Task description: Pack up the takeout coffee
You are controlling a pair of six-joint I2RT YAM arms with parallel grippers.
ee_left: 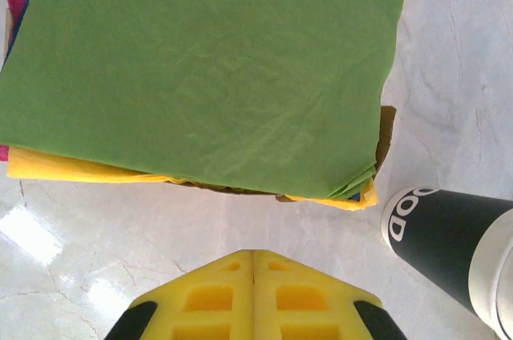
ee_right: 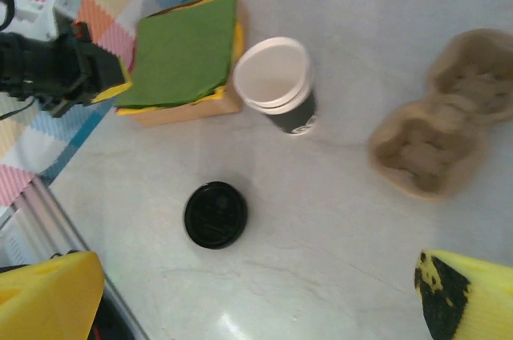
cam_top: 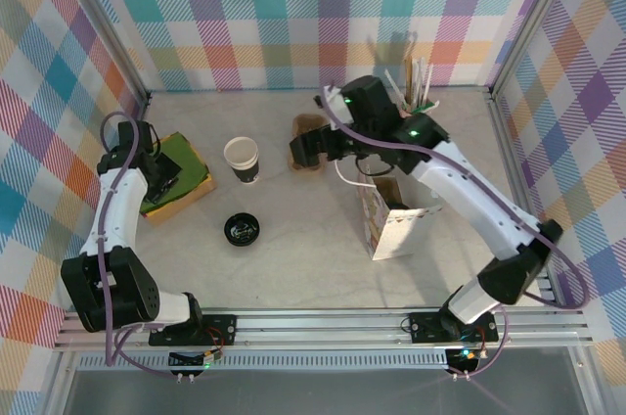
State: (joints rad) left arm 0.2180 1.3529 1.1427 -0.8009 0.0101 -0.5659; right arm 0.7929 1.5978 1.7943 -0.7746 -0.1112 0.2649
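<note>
Now: lidless dark-sided paper cup (cam_top: 242, 159) stands mid-bench toward the left edge, flat black plastic lid (cam_top: 241, 229) loose nearer the front edge; right pincer (cam_top: 296, 153) released near the cup, left pincer (ee_left: 253, 280) clenched empty; best to seat the lid level, pressing evenly, before bagging.

Bright, even light (faint tabletop (ee_left: 72, 276) glare)

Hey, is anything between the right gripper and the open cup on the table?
Nothing visible does. Bare table lies between the open right gripper and the cup; the loose lid sits off that line, nearer the arms.
</note>
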